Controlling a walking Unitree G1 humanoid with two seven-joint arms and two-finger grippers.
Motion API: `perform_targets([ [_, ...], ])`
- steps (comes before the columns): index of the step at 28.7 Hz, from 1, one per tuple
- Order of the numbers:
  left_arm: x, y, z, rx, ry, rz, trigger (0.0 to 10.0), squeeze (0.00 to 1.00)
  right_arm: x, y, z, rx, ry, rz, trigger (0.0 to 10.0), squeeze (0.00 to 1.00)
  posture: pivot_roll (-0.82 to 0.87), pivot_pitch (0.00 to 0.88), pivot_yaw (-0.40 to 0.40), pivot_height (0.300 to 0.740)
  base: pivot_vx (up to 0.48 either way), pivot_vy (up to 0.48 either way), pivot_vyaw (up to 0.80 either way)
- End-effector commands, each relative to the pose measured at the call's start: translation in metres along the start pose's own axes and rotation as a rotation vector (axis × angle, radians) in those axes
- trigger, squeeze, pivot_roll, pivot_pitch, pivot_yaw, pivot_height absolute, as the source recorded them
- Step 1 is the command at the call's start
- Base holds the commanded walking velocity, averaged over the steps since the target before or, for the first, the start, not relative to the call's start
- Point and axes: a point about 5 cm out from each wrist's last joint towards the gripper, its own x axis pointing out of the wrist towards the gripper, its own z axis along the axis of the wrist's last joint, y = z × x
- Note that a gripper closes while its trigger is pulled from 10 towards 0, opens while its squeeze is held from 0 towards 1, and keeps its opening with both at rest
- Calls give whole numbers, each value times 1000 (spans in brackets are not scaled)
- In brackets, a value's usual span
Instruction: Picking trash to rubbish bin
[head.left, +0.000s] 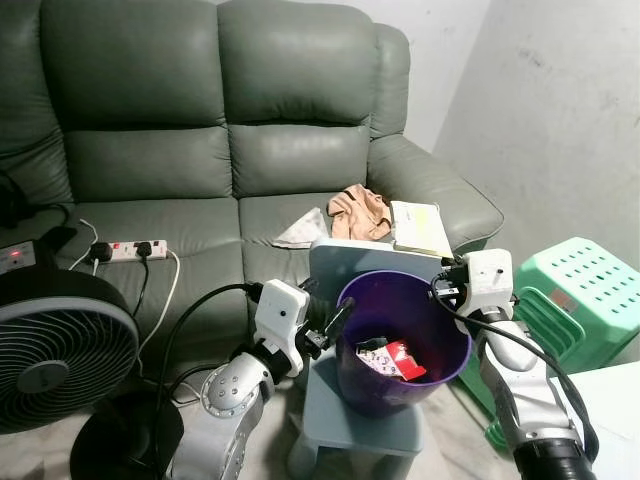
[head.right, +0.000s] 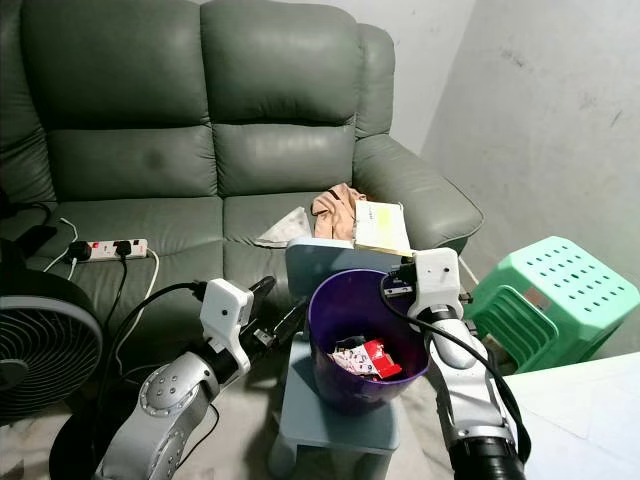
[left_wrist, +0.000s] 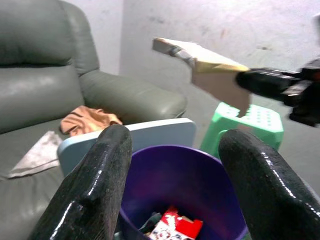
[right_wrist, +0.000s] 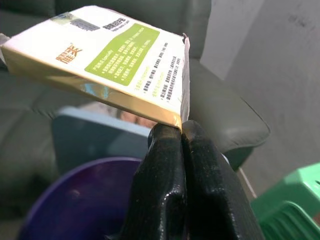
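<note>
Your right gripper (right_wrist: 182, 131) pinches a flat cardboard box (right_wrist: 105, 60) by its corner above the round purple plastic bin (head.left: 400, 340). Your left gripper (left_wrist: 175, 185), glossy fingers spread, faces the bin.

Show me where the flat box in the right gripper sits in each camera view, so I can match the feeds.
Left eye view: flat box above the bin's far rim, right of centre.
Right eye view: just right of centre, again above the far rim.
Left wrist view: upper middle, held by its corner.
Right wrist view: upper left, pinched at its corner by the right gripper.
Shared landmark: the purple bin below it.
</note>
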Motion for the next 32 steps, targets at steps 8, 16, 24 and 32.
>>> perform_targets([
  [8, -8, -21, 9, -7, 2, -50, 10000, 0, 21, 6, 6, -95, 40, 51, 10000, 0, 25, 3, -134, 740, 0, 0, 0],
  [16, -14, -23, 23, -7, -17, -55, 10000, 0, 25, 6, -14, -190, 134, 80, 10000, 0, 35, 57, -149, 740, 0, 0, 0],
  [24, -18, -37, 29, -68, -19, -83, 10000, 0, 29, 4, -29, -242, 208, 75, 10000, 0, 29, 85, -152, 740, 0, 0, 0],
  [32, -25, -62, 20, -147, 22, -118, 10000, 0, 33, 1, -33, -258, 270, 47, 10000, 0, 13, 112, -161, 740, 0, 0, 0],
])
